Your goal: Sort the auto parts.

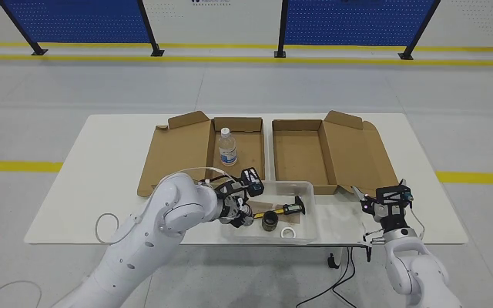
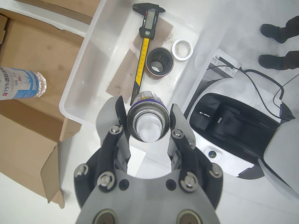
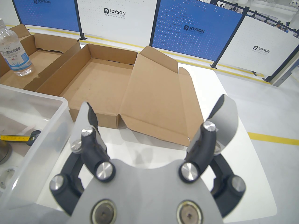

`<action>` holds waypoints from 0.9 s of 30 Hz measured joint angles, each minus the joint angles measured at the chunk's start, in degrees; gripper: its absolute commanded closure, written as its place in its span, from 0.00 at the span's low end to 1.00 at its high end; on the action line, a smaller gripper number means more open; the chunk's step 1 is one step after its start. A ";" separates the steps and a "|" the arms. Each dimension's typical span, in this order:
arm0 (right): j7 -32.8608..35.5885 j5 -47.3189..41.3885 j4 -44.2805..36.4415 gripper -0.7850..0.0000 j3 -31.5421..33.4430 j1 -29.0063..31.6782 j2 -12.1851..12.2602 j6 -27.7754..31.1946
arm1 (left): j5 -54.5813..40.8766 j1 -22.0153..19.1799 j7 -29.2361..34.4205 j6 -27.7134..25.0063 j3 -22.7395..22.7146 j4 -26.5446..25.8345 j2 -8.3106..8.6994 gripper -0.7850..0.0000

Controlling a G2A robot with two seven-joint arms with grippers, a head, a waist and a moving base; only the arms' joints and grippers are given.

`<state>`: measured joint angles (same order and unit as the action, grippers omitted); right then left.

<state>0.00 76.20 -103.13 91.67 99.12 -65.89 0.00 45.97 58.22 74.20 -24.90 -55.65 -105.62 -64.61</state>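
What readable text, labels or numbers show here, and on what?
Label on the bottle: print, mostly too small to read.
Scale on the caliper: numerals too small to read.
Label on the can: blurred.
Partition panels: brand logo, left unquoted.

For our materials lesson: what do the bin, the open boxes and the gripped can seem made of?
Bin: clear glossy plastic, contents show through its walls. Boxes: matte brown cardboard, creased flaps. Can: probably metal, judging by its shiny rolled rim.

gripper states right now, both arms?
Left gripper: closed on the spray can.
Right gripper: open, holding nothing.
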 measured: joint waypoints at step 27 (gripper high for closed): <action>0.00 0.00 0.00 0.00 0.00 0.00 0.00 0.00 | 5.35 -4.24 -12.32 3.49 -5.52 6.61 1.15 1.00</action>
<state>0.00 76.20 -103.13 91.67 99.12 -65.89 0.00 51.32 53.98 61.88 -21.41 -61.17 -99.01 -63.46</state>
